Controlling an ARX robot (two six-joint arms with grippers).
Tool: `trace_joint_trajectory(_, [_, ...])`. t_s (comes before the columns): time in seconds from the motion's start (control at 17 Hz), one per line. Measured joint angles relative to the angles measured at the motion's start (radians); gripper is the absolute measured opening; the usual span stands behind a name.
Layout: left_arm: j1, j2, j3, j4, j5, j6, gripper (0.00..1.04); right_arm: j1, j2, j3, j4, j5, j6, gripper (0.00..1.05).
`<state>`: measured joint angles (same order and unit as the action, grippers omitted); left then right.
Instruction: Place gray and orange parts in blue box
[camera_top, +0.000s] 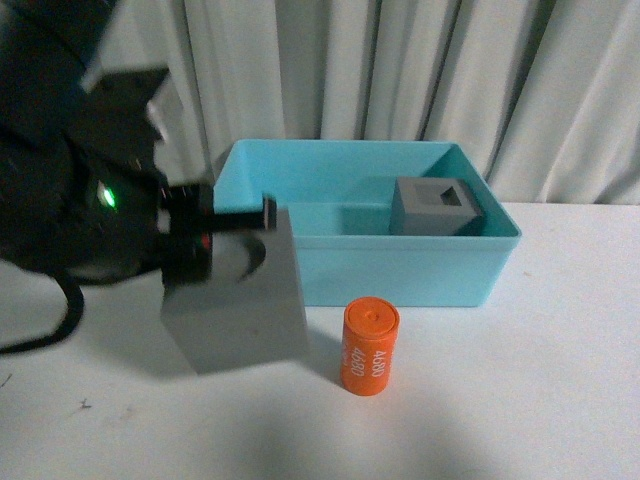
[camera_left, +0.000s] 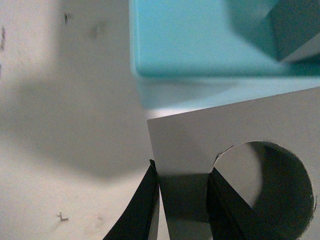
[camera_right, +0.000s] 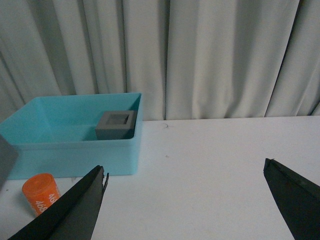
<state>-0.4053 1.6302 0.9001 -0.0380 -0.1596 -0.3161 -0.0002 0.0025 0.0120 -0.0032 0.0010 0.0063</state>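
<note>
My left gripper (camera_top: 215, 235) is shut on the wall of the gray cube with the round recess (camera_top: 240, 305), which hangs tilted above the table just left of the blue box (camera_top: 400, 270). In the left wrist view the jaws pinch the cube's wall (camera_left: 182, 190) beside the round hole, with the blue box's corner (camera_left: 200, 45) beyond. The gray cube with the square recess (camera_top: 437, 207) sits inside the box at its front right. An orange cylinder (camera_top: 369, 347) with white lettering stands on the table in front of the box. My right gripper (camera_right: 185, 167) is open over bare table, right of the box (camera_right: 75, 155).
The white table (camera_top: 520, 400) spreads in front of and to the right of the box. Pale curtains (camera_top: 400, 70) hang close behind it. A black cable (camera_top: 55, 320) hangs in a loop from my left arm. Small dark marks dot the tabletop (camera_left: 62, 216).
</note>
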Motion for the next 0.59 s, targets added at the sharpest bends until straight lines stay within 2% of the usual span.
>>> trace_joint_trajectory(0.12, [0.003, -0.105, 0.084, -0.007, -0.004, 0.0, 0.22, 0.0, 0.0, 0.0, 0.0, 0.0, 0.0, 0.98])
trace_joint_trajectory(0.24, [-0.009, -0.093, 0.222, 0.045, -0.029, 0.016, 0.22, 0.0, 0.0, 0.0, 0.0, 0.0, 0.0, 0.98])
trace_joint_trajectory(0.41, [-0.04, 0.095, 0.394, 0.103, -0.069, 0.108, 0.21, 0.0, 0.0, 0.0, 0.0, 0.0, 0.0, 0.98])
trace_joint_trajectory(0.47, [-0.045, 0.261, 0.527, 0.08, -0.086, 0.185, 0.21, 0.0, 0.0, 0.0, 0.0, 0.0, 0.0, 0.98])
trace_joint_trajectory(0.53, [-0.044, 0.333, 0.563, 0.124, -0.094, 0.232, 0.21, 0.0, 0.0, 0.0, 0.0, 0.0, 0.0, 0.98])
trace_joint_trajectory(0.59, [-0.042, 0.385, 0.611, 0.1, -0.096, 0.267, 0.21, 0.0, 0.0, 0.0, 0.0, 0.0, 0.0, 0.98])
